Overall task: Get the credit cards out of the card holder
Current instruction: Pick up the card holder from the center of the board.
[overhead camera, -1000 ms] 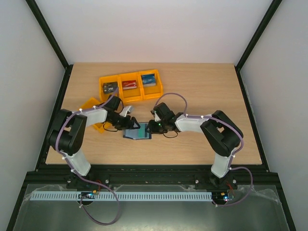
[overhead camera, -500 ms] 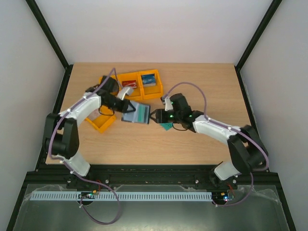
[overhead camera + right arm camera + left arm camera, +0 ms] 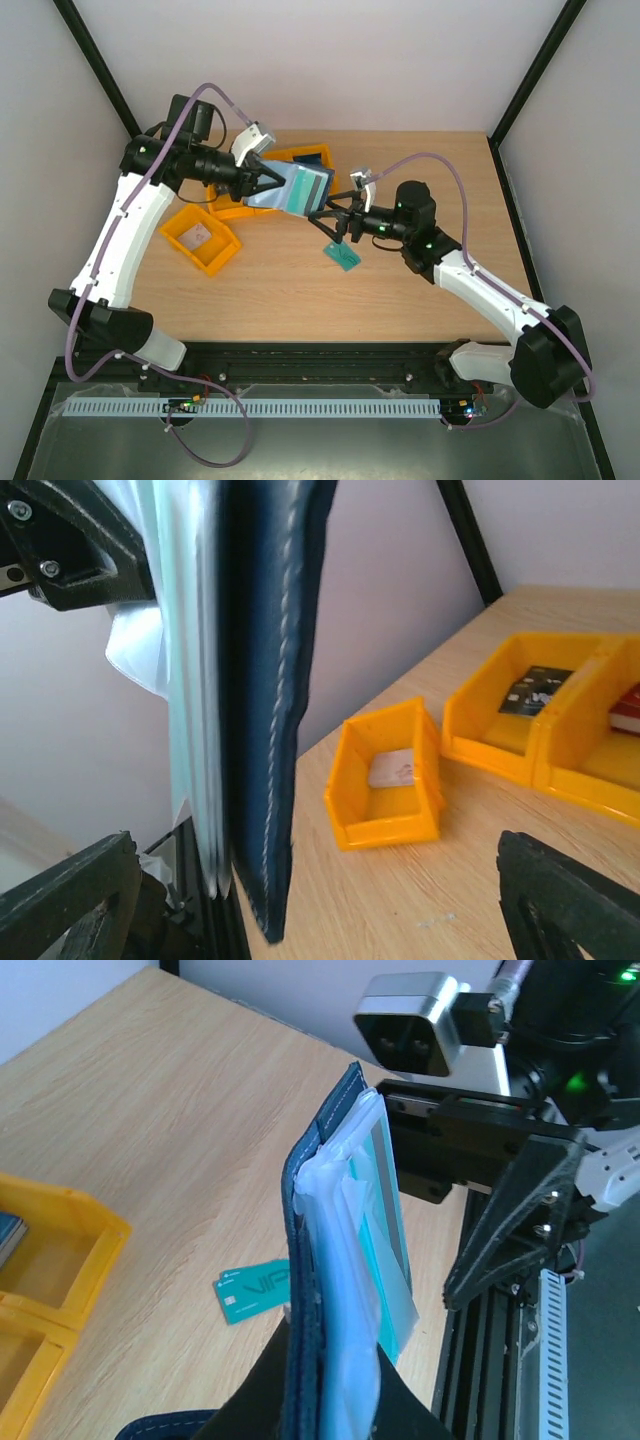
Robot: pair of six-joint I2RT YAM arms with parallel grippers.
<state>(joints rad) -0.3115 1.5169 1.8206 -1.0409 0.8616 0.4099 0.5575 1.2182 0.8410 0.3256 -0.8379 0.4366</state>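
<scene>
Up in the air over far-left bench, card holder clamped in closed left pincer, above orange bins. Just right, right pincer spread wide, empty. Near it, teal card on bench.

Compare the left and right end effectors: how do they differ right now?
The left end effector is shut; the right end effector stands wide open. The left holds the card holder off the table; the right holds nothing. Both are raised, facing each other at the holder.
</scene>
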